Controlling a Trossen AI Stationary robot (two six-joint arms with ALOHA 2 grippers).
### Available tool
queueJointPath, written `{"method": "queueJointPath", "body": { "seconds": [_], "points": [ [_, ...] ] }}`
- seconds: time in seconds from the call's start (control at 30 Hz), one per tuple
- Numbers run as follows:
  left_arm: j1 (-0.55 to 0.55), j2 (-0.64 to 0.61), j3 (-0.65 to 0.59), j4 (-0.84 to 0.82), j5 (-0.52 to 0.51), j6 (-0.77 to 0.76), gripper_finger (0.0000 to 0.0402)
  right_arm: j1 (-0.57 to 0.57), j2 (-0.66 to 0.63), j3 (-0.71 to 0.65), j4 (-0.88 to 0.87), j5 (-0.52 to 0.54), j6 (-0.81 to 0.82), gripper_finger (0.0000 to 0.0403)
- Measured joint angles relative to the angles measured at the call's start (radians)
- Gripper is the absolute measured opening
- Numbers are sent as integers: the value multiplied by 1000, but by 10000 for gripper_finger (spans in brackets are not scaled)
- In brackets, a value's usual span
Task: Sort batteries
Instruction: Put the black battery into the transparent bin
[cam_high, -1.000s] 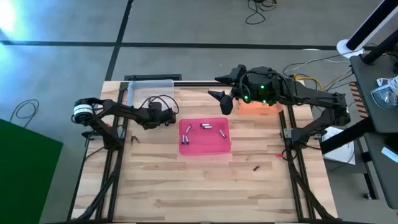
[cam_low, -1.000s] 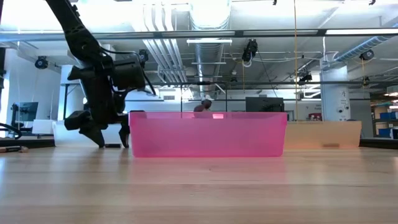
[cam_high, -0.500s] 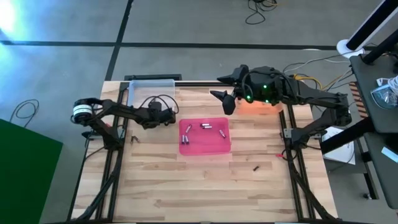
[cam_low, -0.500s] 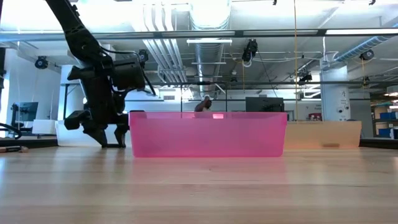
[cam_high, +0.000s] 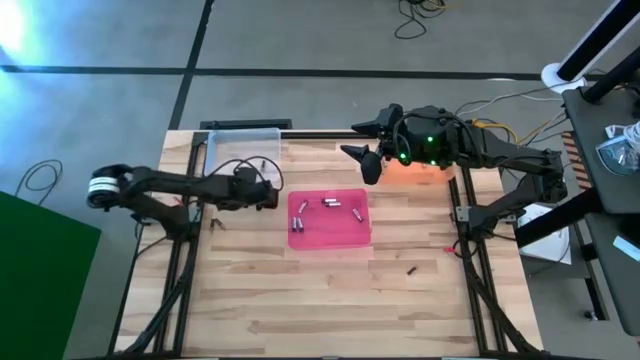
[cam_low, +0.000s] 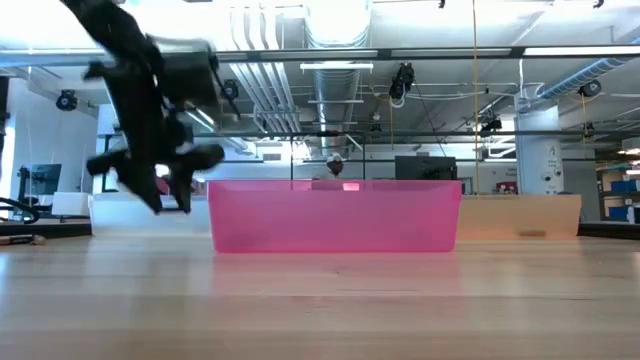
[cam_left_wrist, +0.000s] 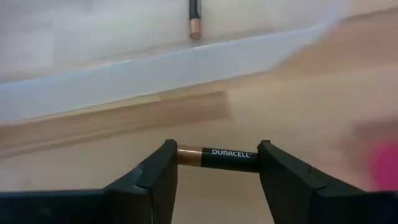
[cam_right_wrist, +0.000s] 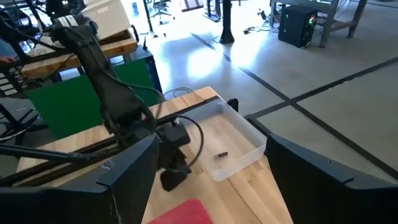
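Observation:
The battery (cam_left_wrist: 217, 154) in my left gripper (cam_left_wrist: 217, 163) is black with a copper end. That gripper (cam_high: 268, 195) hangs just left of the pink tray (cam_high: 330, 243), above the table (cam_low: 170, 203). Several batteries (cam_high: 330, 204) lie on the pink tray's floor. One battery (cam_left_wrist: 194, 18) lies in the clear tray (cam_high: 245, 146) at the far left. My right gripper (cam_high: 368, 162) is open, raised over the table's far side behind the pink tray. My left gripper pinches the black and copper battery by its two ends, the copper end (cam_left_wrist: 186, 153) against one finger and the black end against the other. The battery spans the gap between the fingers and lies level. The fingers point down at a slant, and the battery is lifted clear of the table.
A lone battery (cam_high: 411, 268) lies on the wood near the table's right side. A small red object (cam_high: 447, 250) sits by the right arm's frame. Bare wood stretches across the near half of the table.
My left gripper has risen from the table surface beside the pink tray's left wall, tipping a little, and now hangs above the wood. The left arm's rear joints have swung toward the table's left edge. The right arm has stayed nearly still.

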Motion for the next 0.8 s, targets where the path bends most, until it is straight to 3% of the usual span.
{"method": "queueJointPath", "body": {
  "seconds": [0.17, 0.3, 0.43, 0.6, 0.8],
  "points": [
    [-33, -92, 156, -172, -97, 56, 175, 0, 1, 0, 0, 16, 0, 286],
    [90, -102, 267, -237, -134, 186, 175, -4, 1, 0, 4, 28, -6, 289],
    [327, -53, 297, -207, -19, 356, 175, -4, 1, 0, 8, 28, -1, 294],
    [592, 54, 265, -38, 207, 530, 175, 13, 1, 0, -6, 28, 10, 291],
    [732, 227, 260, 35, 384, 618, 175, 36, 0, 0, -36, 27, 17, 280]
  ]
}}
